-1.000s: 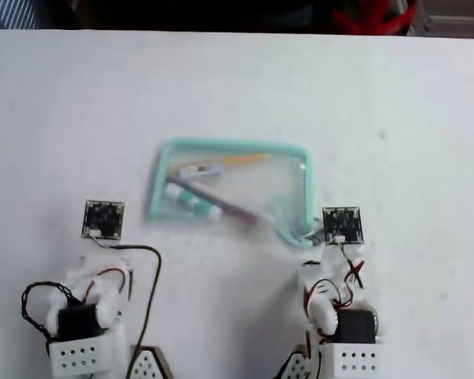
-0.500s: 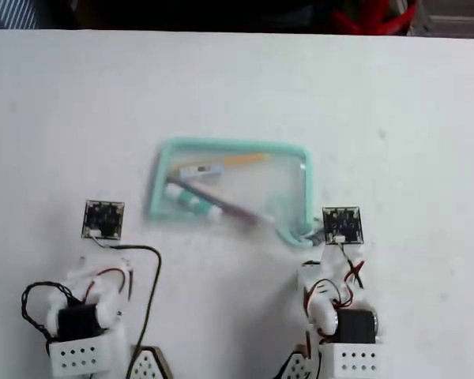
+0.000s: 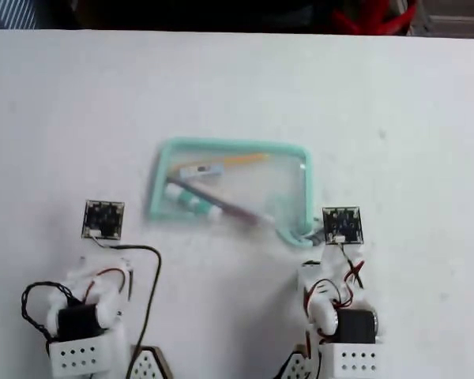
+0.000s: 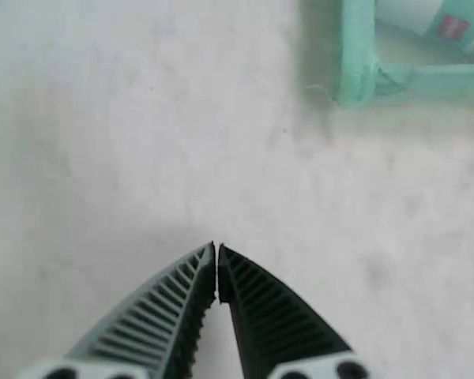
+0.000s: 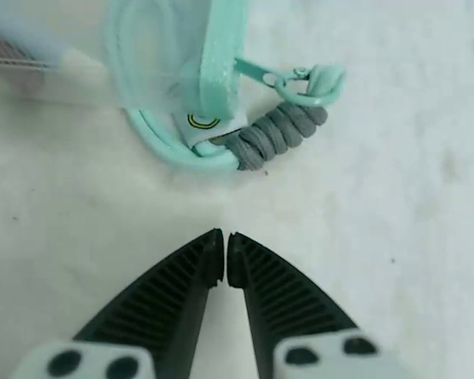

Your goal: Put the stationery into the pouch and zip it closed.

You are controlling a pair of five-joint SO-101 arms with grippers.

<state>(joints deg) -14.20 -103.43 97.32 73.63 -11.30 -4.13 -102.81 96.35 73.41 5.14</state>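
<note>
A clear pouch (image 3: 233, 185) with a mint-green border lies flat mid-table, with pens and other stationery (image 3: 209, 193) inside it. Its corner nearest the right arm carries a mint zipper pull (image 5: 312, 79) and a grey cord loop (image 5: 272, 136). My right gripper (image 5: 224, 257) is shut and empty, just short of that corner. My left gripper (image 4: 216, 272) is shut and empty over bare table, a short way from the pouch's other near corner (image 4: 363, 79). In the high view both arms sit folded at the near edge, the left arm (image 3: 83, 312) and the right arm (image 3: 336, 304).
White tabletop (image 3: 379, 118) all round the pouch. A black cable (image 3: 150, 284) runs from the left arm's wrist camera to its base. Dark clutter lines the far edge of the table.
</note>
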